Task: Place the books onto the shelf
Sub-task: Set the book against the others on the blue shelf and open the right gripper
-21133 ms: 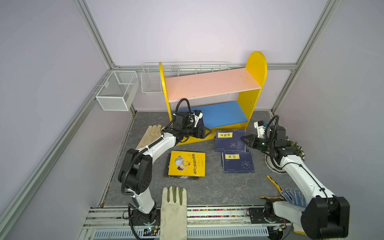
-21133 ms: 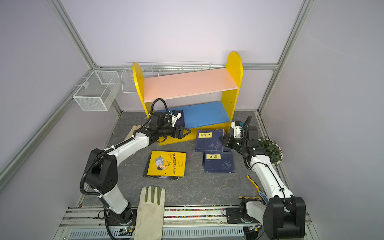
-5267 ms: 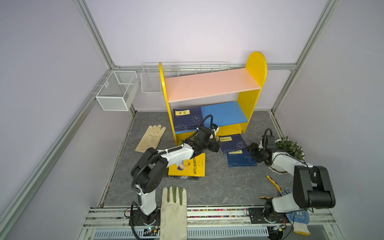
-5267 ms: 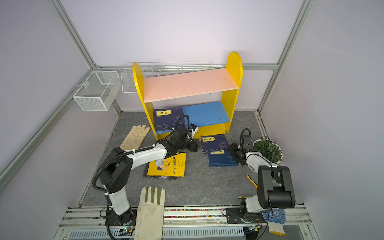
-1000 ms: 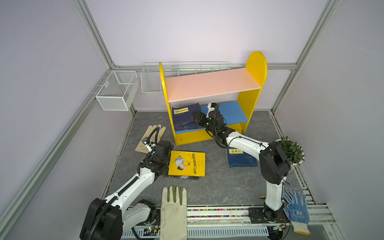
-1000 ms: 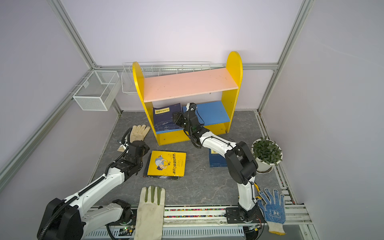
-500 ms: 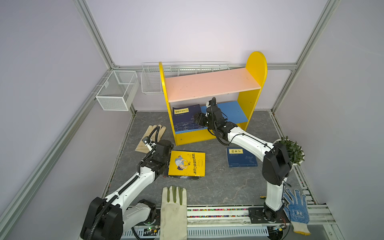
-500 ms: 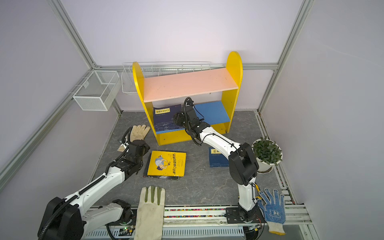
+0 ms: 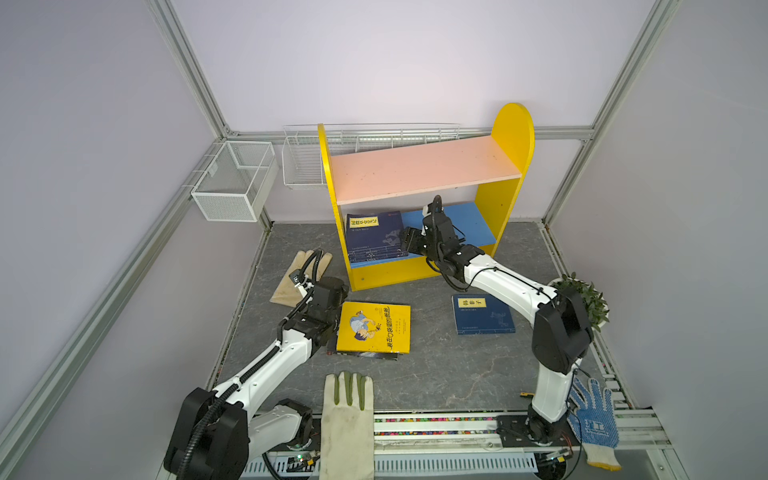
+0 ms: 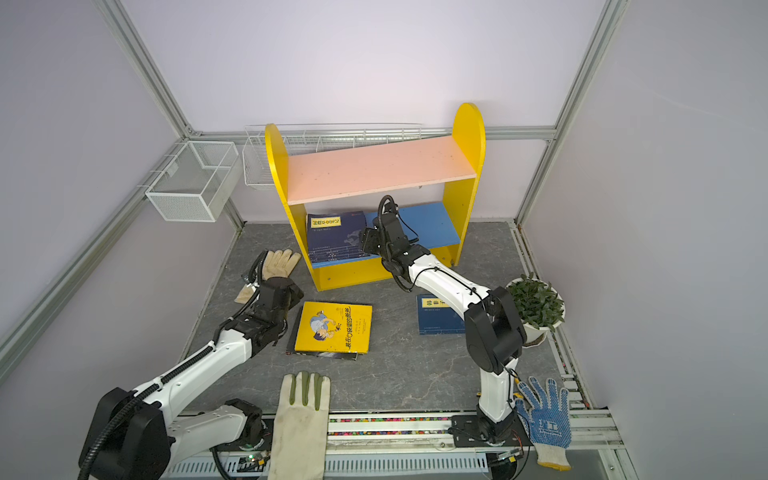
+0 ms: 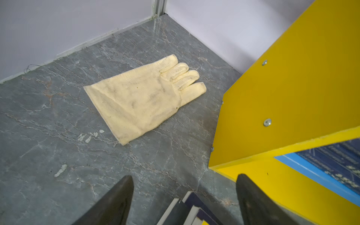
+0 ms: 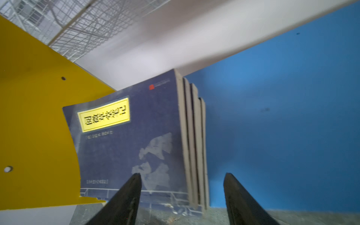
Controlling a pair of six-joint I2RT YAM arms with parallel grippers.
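We find both top views bright and evenly lit from above, with only faint, soft shadows on the bench (image 9: 436, 374) and a dimmer lower tier in the shelf (image 9: 513, 137). The wide lens splays the posts (image 9: 191, 70) toward the edges. The left wrist view is crisp on the glove (image 11: 142, 97). The right wrist view is smeared, and the books (image 12: 126, 146) and their label blur.

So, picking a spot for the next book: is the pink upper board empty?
Empty: both top views show the pink upper board bare; the navy books sit on the blue lower board.
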